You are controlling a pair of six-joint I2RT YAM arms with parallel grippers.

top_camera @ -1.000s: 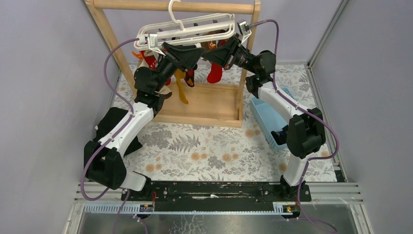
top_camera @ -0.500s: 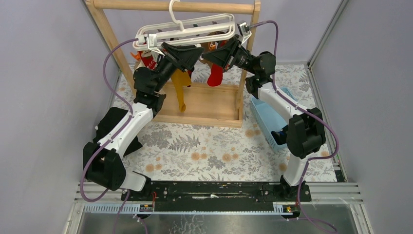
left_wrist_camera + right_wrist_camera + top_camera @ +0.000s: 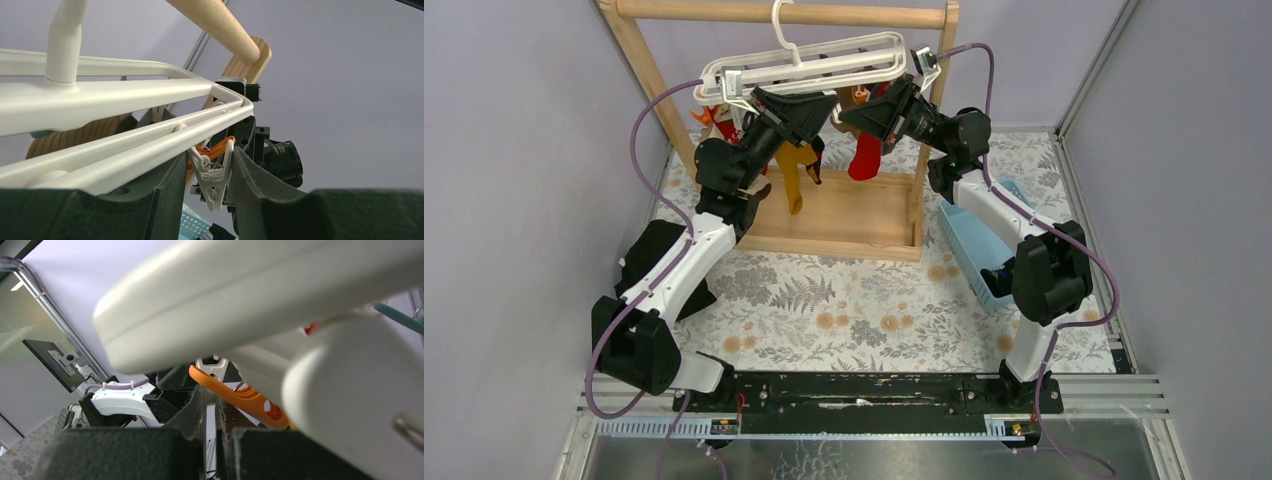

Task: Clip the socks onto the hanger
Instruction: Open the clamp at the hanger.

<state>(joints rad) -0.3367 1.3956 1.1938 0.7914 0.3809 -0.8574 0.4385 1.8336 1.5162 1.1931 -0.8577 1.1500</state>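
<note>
Up under the round wooden rail [image 3: 724,11] of a clothes rack [image 3: 652,80], a white plastic hanger [image 3: 110,97] is dangling by its hook [image 3: 781,22], and two robot arms are meeting just beneath its bars.

The left gripper [image 3: 209,156] is pointing up at the underside of the frame. Its fingers [image 3: 250,185] are standing apart on either side of a small white clip [image 3: 212,175], which is hanging from one of the outer bars. Both fingers are sitting right against the clip's wings, but I cannot tell whether they are squeezing it.

The right gripper [image 3: 215,400] is facing it from the other side, tip close to tip. Its fingers are pressing together. What they are pinching there, if anything, I cannot make out. An orange strip [image 3: 235,396] is lying across just above those fingers, beside the clip.

The socks are hanging below the hanger. A red sock [image 3: 864,155] is drooping under the right gripper and a mustard sock [image 3: 790,190] is trailing down beside the left arm. More red and orange fabric [image 3: 724,120] is bunching at the hanger's left end. The arms are hiding where each one is fastened. All of them are hanging over the rack's wooden base [image 3: 854,215].

A pale blue basket [image 3: 969,240] is sitting on the floral tablecloth [image 3: 854,310], just to the right of the rack and close against the right arm.
</note>
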